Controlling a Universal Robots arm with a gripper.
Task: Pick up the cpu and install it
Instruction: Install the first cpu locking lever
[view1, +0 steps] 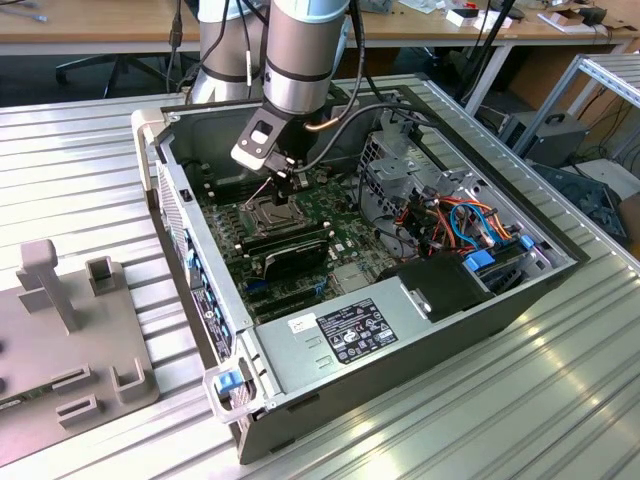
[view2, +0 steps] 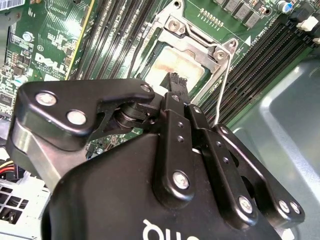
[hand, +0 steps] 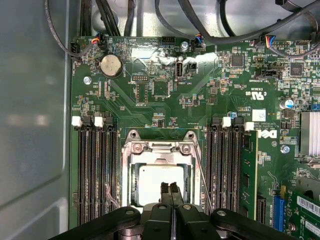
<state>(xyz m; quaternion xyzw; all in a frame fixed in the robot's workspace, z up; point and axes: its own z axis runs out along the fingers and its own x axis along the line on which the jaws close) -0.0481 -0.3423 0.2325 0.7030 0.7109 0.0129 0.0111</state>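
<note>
Closed hand (hand: 170, 186) partly over cpu (hand: 149, 184)

Exterior view: set off the arm and above, angled down into the open computer case (view1: 420, 390) from a middle distance, taking in the ribbed table (view1: 80, 160) around it. First wrist view: facing squarely onto the motherboard (hand: 150, 95), close. Second wrist view: closer still and tilted, sighting along the linkage of the gripper (view2: 176, 80). Shared in both wrist views: the socket (hand: 132, 150) and the gripper; shared in all three: the board around that socket.
</note>
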